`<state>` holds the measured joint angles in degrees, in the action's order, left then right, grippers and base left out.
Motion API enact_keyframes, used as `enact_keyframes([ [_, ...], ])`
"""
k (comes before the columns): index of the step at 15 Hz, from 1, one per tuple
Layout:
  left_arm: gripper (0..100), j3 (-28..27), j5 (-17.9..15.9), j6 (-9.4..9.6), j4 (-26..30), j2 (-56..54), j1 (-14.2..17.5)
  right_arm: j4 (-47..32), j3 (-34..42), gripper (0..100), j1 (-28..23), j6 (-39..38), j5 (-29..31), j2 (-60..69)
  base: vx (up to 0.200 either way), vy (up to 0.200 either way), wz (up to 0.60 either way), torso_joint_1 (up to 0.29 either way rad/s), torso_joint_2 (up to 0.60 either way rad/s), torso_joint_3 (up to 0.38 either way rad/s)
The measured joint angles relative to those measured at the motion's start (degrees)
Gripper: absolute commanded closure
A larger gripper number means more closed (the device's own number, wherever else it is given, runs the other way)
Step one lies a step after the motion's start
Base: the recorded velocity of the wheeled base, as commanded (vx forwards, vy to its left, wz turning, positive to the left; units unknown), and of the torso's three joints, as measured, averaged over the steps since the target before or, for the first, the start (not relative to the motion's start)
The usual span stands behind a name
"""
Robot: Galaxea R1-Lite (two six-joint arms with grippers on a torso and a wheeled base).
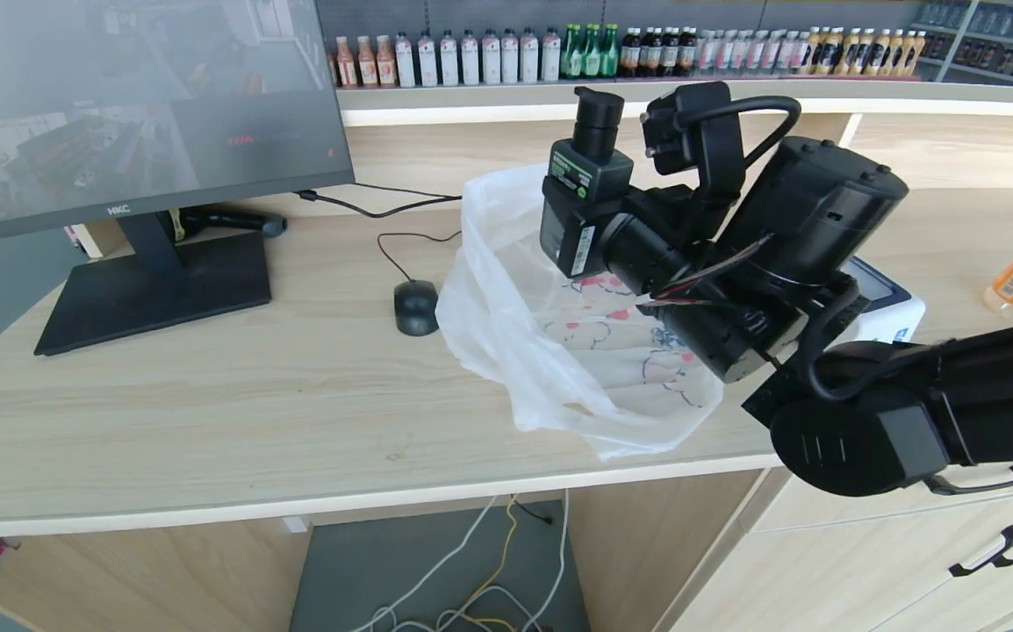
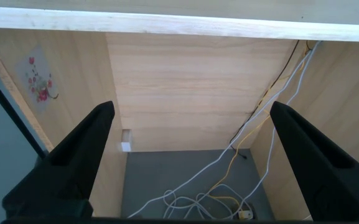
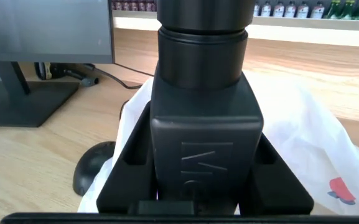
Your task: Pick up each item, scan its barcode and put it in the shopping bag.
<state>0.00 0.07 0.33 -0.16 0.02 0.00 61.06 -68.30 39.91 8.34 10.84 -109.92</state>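
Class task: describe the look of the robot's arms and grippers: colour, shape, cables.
The right arm is matte black, with rounded cylindrical joints, a looped black cable and red and white wires at the wrist. The right gripper and left gripper are black, each with two tapering fingers.

Monitor [image 1: 138,96] far left on the counter [image 1: 252,395], mouse [image 1: 416,307] just right of its stand, shopping bag [image 1: 506,290] right of the mouse. My right tool [image 1: 621,237] holds a bottle [image 1: 584,189] above the bag's mouth. A shelf [image 1: 559,83] stands behind the counter. My left tool [image 2: 191,162] hangs below the counter's edge, with cables [image 2: 210,193] on the floor beyond.
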Motion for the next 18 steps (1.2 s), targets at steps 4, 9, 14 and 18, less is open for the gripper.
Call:
enact_keyframes([
  [4, 0, 0.00, 0.00, 0.00, 0.00, 0.00, 0.00, 0.13, -0.09, 100, -0.17, -0.09, -0.06, -2.10, 0.000, 0.000, 0.00, 0.000, 0.00, 0.000],
  [9, 0, 0.00, 0.00, 0.02, 0.00, 0.00, 0.00, 0.24, -0.66, 100, -0.59, -0.40, -0.39, -3.72, 0.000, 0.000, 0.00, 0.000, 0.00, 0.000],
  [14, 0, 0.00, 0.02, 0.02, 0.00, 0.00, 0.00, 2.51, -0.66, 100, -2.32, -0.90, -1.24, -7.06, 0.000, 0.000, 0.00, 0.000, 0.00, 0.000],
  [18, 0, 0.00, 0.00, 0.02, 0.00, 0.00, 0.00, 5.01, -0.66, 100, -3.45, -1.48, -1.38, -9.86, 0.000, 0.000, 0.00, 0.000, 0.00, 0.000],
])
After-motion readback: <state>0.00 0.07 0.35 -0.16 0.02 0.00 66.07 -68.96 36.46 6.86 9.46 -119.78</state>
